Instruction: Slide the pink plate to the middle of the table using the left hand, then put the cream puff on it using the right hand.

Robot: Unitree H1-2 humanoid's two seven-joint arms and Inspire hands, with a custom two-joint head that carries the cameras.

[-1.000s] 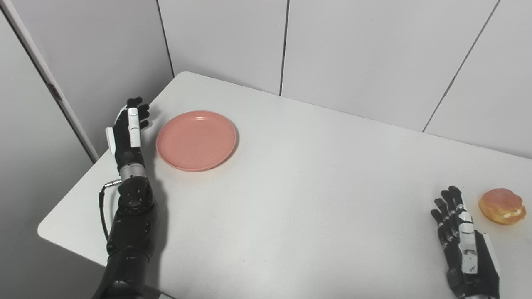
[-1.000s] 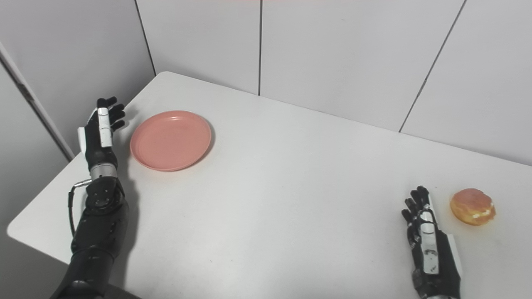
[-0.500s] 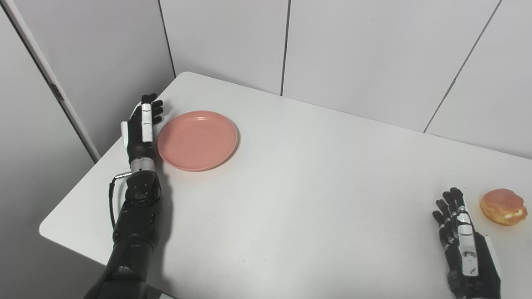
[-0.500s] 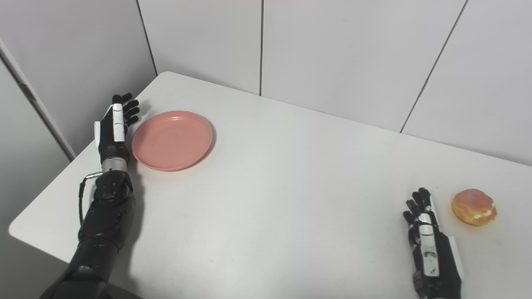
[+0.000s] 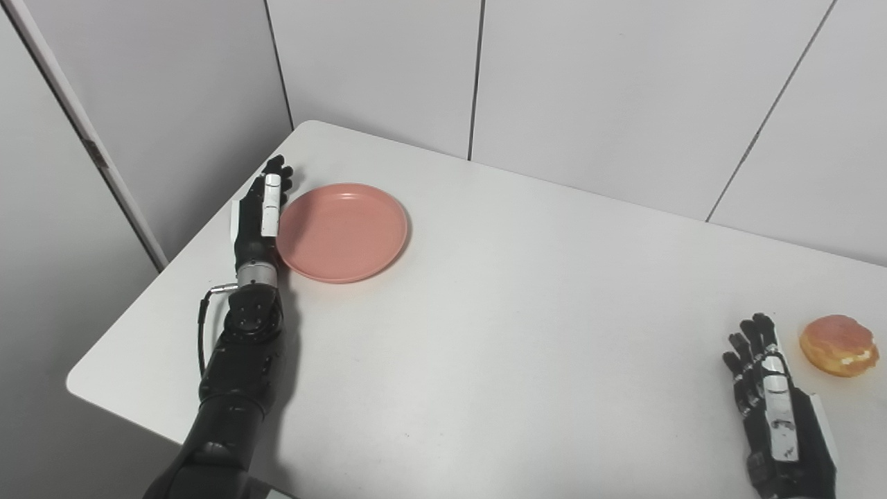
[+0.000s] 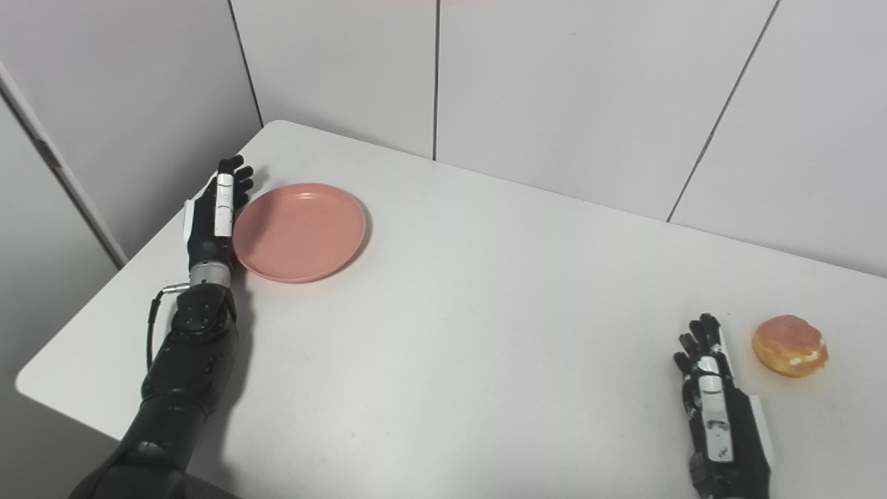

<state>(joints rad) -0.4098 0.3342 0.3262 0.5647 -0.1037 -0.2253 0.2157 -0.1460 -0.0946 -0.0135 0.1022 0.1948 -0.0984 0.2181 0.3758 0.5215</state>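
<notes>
We see a plain salmon-pink plate (image 5: 343, 232), a golden-brown cream puff (image 5: 837, 344) with pale filling, a white table (image 5: 527, 312), black-and-white hands, grey wall panels (image 5: 610, 83).

Round pink plate (image 5: 343, 231), flat, empty, far-left of table; glazed cream puff (image 5: 837, 344) w/ filling showing, near right edge.
</notes>
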